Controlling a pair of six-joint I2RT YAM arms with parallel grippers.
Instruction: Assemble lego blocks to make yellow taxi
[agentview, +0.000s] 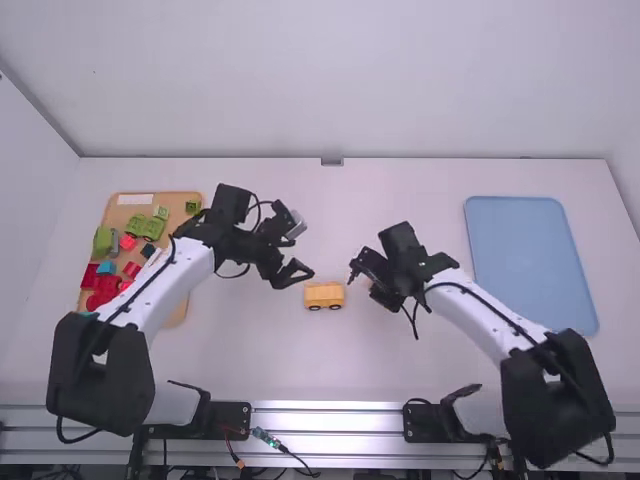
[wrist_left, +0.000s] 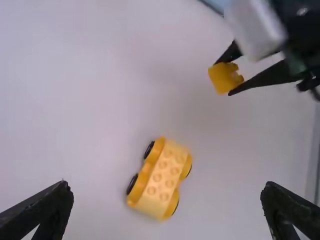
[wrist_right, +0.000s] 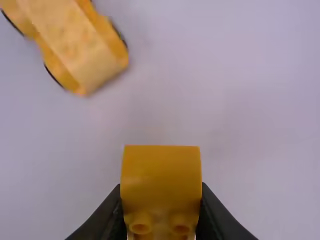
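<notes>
Yellow block (wrist_right: 161, 175) pinched, wheeled base (agentview: 323, 291) near.

The right gripper (agentview: 361, 277) grips the yellow block between its fingers; the left gripper's (agentview: 306, 267) fingers are spread wide. Outward, the wheeled base sits upright on the table (agentview: 420, 370), studs up, between both grippers and touching neither.

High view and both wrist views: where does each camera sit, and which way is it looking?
High view: fixed above and behind the arms, facing forward and down at the table. Both arms show, bases at the bottom edge.
Left wrist view: on the left arm's wrist, facing down. Its left gripper is open; the right gripper is farther off.
Right wrist view: on the right arm's wrist, facing down past its own two fingers.
Both wrist views share the wheeled yellow base and held yellow block.
</notes>
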